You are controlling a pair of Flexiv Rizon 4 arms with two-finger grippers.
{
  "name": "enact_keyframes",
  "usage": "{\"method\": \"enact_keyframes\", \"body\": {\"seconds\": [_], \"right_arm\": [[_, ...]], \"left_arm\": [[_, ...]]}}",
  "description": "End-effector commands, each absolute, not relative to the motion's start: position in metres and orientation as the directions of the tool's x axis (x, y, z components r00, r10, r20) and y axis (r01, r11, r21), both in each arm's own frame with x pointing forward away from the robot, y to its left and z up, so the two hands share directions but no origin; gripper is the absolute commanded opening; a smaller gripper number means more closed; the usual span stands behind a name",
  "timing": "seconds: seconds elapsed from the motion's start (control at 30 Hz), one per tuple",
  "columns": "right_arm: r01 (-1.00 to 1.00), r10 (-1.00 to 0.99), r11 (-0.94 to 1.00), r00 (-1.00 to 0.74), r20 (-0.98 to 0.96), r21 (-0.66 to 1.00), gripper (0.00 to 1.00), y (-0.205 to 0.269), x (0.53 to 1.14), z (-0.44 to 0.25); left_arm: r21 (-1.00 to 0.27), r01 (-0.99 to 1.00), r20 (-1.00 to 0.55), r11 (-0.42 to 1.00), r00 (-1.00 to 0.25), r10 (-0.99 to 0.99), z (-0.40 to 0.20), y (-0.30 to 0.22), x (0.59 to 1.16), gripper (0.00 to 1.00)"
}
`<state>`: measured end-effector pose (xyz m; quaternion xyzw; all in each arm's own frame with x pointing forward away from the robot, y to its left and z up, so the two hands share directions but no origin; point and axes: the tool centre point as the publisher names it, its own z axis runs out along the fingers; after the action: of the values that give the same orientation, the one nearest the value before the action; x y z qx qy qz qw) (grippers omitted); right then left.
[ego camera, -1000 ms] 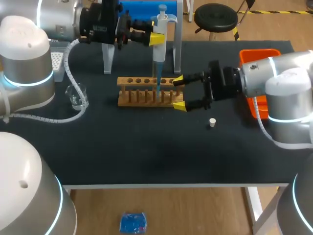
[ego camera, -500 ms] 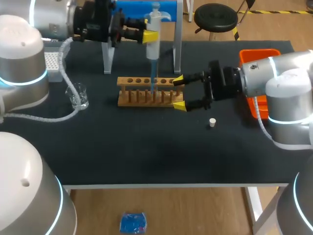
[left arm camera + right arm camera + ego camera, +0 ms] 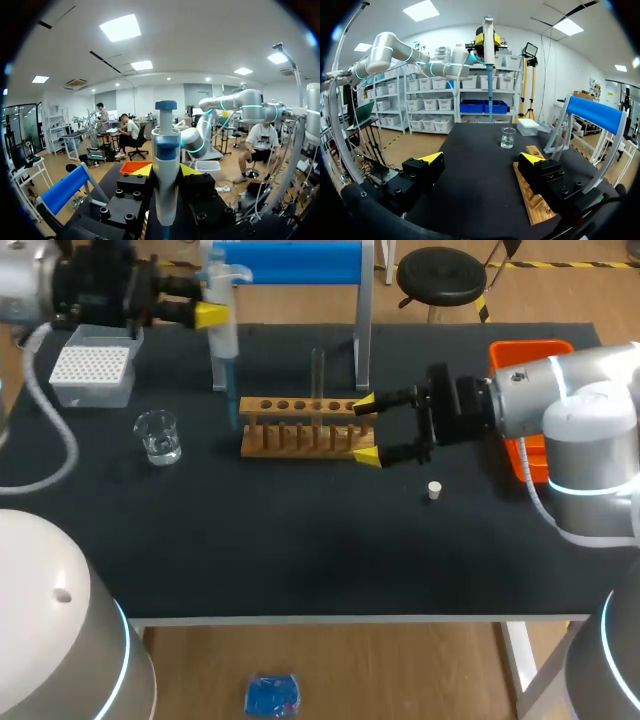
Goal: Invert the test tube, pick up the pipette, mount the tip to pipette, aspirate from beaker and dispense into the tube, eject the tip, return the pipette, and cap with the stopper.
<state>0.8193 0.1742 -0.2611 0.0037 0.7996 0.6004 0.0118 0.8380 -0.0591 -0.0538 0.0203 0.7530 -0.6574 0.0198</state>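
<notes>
My left gripper (image 3: pixel 214 312) is shut on the white and blue pipette (image 3: pixel 224 338), which it holds upright above the table's back left with a blue tip hanging below. In the left wrist view the pipette (image 3: pixel 165 165) stands between the yellow fingertips (image 3: pixel 143 170). A glass test tube (image 3: pixel 318 372) stands upright in the wooden rack (image 3: pixel 298 426). My right gripper (image 3: pixel 366 430) is open, its fingertips on either side of the rack's right end. The white stopper (image 3: pixel 434 490) lies on the mat near it. From the right wrist, the pipette (image 3: pixel 488 60) hangs nearer than the beaker (image 3: pixel 508 137).
A glass beaker (image 3: pixel 158 436) stands left of the rack, and the tip box (image 3: pixel 92 374) sits at the back left. The blue-topped pipette stand (image 3: pixel 290 262) rises behind the rack. An orange bin (image 3: pixel 528 350) sits at the back right.
My left arm has carried the pipette leftward, away from above the rack towards the tip box, so the test tube now shows in the rack. The right arm has not moved.
</notes>
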Motion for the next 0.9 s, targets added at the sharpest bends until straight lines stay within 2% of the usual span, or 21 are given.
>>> {"method": "enact_keyframes", "body": {"seconds": [0.03, 0.4, 0.9], "right_arm": [[-0.008, 0.018, 0.279, -1.0, -0.013, 0.96, 1.0, 0.173, 0.819, -0.26], [-0.008, 0.018, 0.279, -1.0, -0.013, 0.96, 1.0, 0.173, 0.819, -0.26], [-0.008, 0.018, 0.279, -1.0, -0.013, 0.96, 1.0, 0.173, 0.819, -0.26]], "left_arm": [[-0.989, 0.068, -0.066, 0.128, -0.998, 0.025, -0.058, -0.004, 0.845, 0.0], [-0.987, 0.084, -0.077, 0.136, -0.995, 0.057, -0.079, 0.045, 0.869, 0.0], [-0.988, 0.079, -0.071, 0.134, -0.995, 0.065, -0.101, 0.06, 0.895, 0.0]]}}
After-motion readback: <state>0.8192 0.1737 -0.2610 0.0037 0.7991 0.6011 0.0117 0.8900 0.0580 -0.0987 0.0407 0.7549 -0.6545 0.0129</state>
